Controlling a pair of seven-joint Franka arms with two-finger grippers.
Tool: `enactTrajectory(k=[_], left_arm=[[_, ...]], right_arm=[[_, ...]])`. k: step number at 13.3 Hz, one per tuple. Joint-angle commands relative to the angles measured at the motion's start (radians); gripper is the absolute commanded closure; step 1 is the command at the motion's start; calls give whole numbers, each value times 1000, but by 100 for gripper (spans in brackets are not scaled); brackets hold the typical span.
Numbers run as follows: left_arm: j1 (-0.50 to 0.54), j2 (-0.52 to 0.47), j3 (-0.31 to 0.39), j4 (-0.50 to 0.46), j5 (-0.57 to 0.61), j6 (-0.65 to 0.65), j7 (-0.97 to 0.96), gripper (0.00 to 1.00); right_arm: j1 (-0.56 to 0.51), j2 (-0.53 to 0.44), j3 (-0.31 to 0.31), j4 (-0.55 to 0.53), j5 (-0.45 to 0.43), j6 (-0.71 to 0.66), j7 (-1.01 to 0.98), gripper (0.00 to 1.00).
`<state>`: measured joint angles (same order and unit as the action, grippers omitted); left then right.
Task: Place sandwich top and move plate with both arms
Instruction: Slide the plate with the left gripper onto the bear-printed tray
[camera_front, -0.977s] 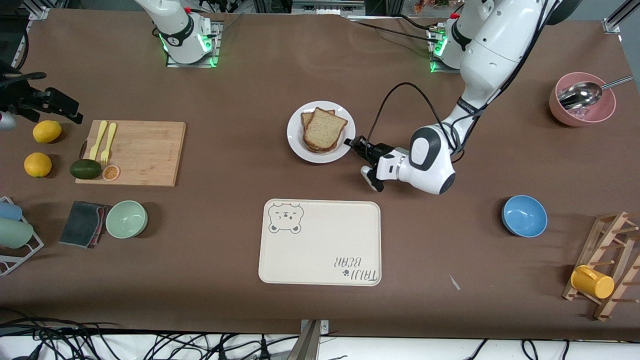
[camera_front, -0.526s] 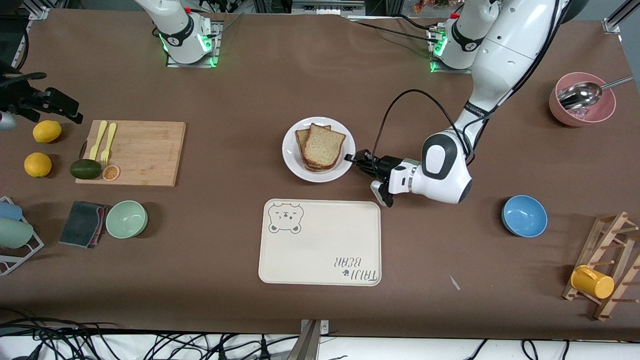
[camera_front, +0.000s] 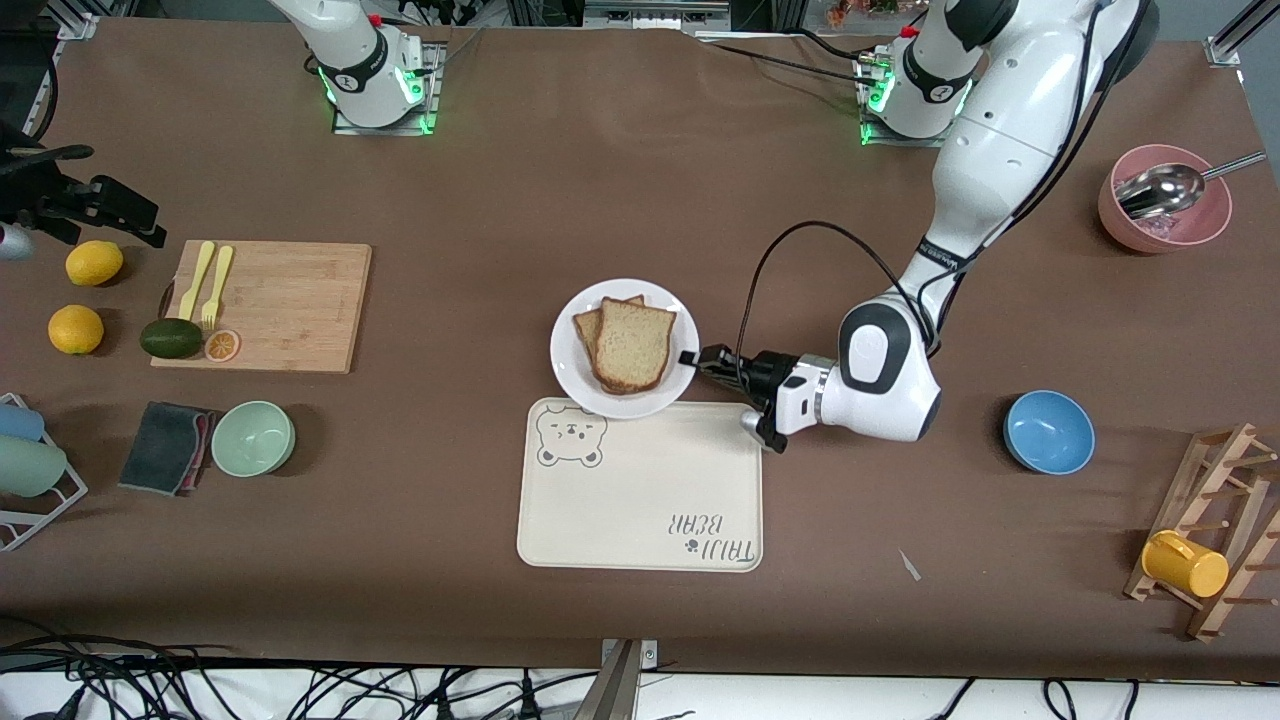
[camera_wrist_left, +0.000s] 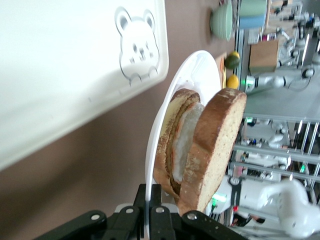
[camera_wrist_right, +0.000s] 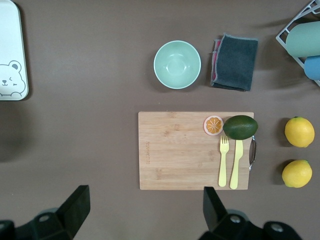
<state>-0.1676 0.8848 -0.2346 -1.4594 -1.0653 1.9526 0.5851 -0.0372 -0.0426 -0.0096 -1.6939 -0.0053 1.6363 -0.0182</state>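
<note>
The round white plate (camera_front: 572, 368), moving through the air toward the cream bear-print tray (camera_front: 640, 500), is carrying speckled brown sandwich top (camera_front: 632, 343), the left gripper (camera_front: 692, 362) pinching its rim, the right gripper (camera_wrist_right: 145, 210) waiting wide.

Glossy white plate (camera_front: 571, 370), speckled porous sandwich top (camera_front: 632, 345), matt brown tabletop (camera_front: 600, 180), wooden cutting board (camera_front: 290, 300)

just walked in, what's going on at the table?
The left gripper is shut on the rim of the plate, which carries the sandwich with the sandwich top already on it. The plate's nearer edge now overlaps the bear-print tray. The right gripper is open and waits high over the cutting board end of the table, holding nothing. Only one arm is on the plate so far.
</note>
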Motion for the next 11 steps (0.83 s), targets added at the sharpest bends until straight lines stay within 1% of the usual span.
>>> enactTrajectory(k=[1, 5, 6, 11], left_arm=[[-7, 74, 1, 129, -24, -20, -56, 100], [-7, 135, 6, 257, -24, -18, -94, 100], [-10, 146, 23, 277, -24, -11, -103, 100], [-27, 180, 41, 310, -25, 81, -133, 100]], right_arm=[[-4, 1, -1, 10, 16, -12, 6, 0], [-4, 1, -1, 10, 16, -10, 4, 0], [-4, 1, 0, 10, 18, -10, 6, 0], [-4, 1, -1, 10, 16, -10, 6, 0]])
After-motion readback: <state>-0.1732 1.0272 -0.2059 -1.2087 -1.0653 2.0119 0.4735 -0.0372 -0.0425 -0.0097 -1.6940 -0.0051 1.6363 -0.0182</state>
